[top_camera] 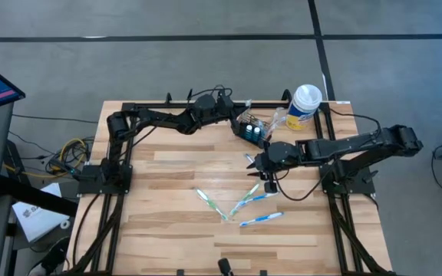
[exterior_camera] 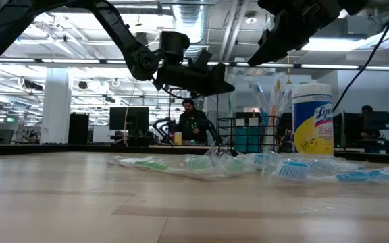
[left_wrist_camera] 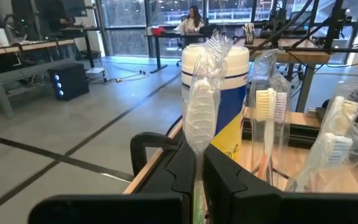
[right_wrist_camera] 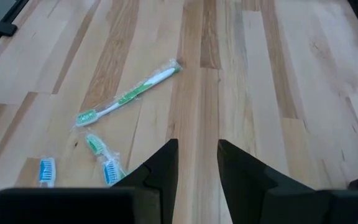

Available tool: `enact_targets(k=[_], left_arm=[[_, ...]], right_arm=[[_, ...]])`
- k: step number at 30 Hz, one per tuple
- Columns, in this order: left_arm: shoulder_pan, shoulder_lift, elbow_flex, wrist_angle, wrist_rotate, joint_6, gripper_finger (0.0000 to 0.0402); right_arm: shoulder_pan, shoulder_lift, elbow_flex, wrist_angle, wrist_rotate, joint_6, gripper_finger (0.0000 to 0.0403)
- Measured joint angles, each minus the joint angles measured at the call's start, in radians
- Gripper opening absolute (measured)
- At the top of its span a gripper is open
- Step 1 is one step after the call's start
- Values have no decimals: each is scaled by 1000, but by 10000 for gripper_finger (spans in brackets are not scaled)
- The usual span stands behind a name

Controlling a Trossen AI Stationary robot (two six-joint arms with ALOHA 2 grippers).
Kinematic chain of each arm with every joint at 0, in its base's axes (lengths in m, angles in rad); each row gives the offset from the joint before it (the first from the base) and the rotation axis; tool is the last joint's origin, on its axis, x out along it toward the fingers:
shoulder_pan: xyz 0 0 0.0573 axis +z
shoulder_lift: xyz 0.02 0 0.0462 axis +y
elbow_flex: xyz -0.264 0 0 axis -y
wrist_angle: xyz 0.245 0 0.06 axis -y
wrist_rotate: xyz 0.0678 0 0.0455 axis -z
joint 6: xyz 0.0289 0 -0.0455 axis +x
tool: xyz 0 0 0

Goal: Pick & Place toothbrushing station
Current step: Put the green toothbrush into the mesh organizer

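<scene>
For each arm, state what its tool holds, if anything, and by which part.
The left tool is shut on a wrapped toothbrush, gripped just below its head, head upward. The right tool holds nothing.

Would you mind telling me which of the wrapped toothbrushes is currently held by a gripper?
The upright wrapped toothbrush pinched between the left gripper's fingers, in front of the canister; the others lie loose on the table or stand in the caddy.

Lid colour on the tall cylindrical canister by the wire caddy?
White lid on the yellow-and-blue canister; clearest in the high view.
</scene>
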Motion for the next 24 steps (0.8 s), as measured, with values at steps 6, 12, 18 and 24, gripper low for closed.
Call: enact_targets(k=[6,12,18,24], left_arm=[[-3,16,0,4,0,0,7],[-3,39,0,19,-1,-8,13],[-3,64,-1,38,-2,-10,16],[-3,69,0,45,-3,-10,30]], right_arm=[[0,0,0,1,0,-1,102],[0,0,0,11,0,-2,102],[0,0,0,12,0,-2,102],[1,6,0,11,0,0,102]])
